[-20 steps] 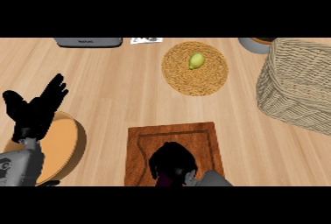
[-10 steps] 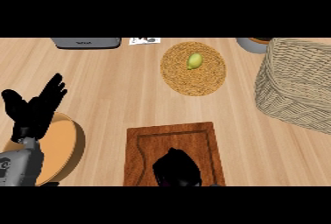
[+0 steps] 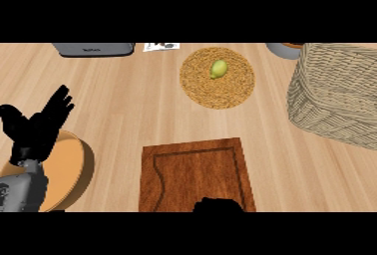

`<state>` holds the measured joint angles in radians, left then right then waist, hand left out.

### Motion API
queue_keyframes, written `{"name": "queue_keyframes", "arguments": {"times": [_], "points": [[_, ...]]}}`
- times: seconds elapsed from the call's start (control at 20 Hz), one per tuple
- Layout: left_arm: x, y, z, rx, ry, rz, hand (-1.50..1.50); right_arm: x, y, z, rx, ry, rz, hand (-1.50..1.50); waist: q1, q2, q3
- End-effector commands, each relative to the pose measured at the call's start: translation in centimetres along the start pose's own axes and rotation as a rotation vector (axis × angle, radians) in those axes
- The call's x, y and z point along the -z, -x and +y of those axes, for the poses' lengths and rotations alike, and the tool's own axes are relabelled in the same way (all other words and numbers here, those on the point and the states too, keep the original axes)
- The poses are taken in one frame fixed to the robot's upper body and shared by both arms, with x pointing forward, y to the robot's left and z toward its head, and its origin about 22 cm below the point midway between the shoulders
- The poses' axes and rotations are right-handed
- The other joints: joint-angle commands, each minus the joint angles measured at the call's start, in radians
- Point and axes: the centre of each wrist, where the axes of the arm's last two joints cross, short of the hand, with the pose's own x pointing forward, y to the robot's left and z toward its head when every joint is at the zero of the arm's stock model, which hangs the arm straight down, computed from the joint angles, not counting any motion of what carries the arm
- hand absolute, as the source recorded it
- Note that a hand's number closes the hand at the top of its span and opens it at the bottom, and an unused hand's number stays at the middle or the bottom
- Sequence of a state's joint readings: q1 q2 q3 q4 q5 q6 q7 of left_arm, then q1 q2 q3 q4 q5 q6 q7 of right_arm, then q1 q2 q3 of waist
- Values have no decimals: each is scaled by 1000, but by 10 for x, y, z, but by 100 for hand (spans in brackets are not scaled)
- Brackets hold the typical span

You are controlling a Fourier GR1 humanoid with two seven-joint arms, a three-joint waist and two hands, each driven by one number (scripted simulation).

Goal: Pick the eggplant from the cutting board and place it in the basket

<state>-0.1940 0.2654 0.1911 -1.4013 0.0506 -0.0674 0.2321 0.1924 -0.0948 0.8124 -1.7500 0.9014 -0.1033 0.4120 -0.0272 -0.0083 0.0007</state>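
Where the head view looks down on the wooden counter (image 3: 132,99), the cutting board (image 3: 195,174) lies at six o'clock, its visible surface bare, and only a sliver of the right hand (image 3: 218,205) shows at its near edge; whether its fingers are open or closed I cannot tell, nor whether it has the eggplant, which shows nowhere. The wicker basket (image 3: 335,99) stands at three o'clock, well apart from the board. At twelve o'clock a round woven mat (image 3: 218,87) carries a small green fruit (image 3: 218,68). At nine o'clock the left hand (image 3: 37,129) rests open, fingers straight and up, holding nothing, above an orange round plate (image 3: 70,172).
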Motion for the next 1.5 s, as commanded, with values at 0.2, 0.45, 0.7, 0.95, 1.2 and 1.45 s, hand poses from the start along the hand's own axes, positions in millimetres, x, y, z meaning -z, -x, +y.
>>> {"name": "queue_keyframes", "arguments": {"times": [0.2, 0.45, 0.7, 0.95, 1.2, 1.45], "points": [[-5, 10, 3, -4, 1, 16, 0, -70, -33, -45, 223, 340, -190, 150, 1, -1, -1], [-6, 8, 8, 14, -1, 4, 0, -87, -55, -93, 207, 492, -130, 150, 10, 3, -3], [7, -2, -5, 3, 15, -20, 0, -95, -69, -126, 172, 604, -66, 150, 19, 8, -2], [7, 3, -9, 1, 29, -5, 0, -80, -81, -155, 127, 664, -48, 150, 28, 12, -3], [7, -9, -16, -18, 33, -10, 0, -65, -85, -190, 129, 764, -19, 150, 33, 10, -2], [3, -12, -12, 19, 34, -11, 0, -26, -81, -234, 94, 843, 76, 150, 35, 10, -1]]}}
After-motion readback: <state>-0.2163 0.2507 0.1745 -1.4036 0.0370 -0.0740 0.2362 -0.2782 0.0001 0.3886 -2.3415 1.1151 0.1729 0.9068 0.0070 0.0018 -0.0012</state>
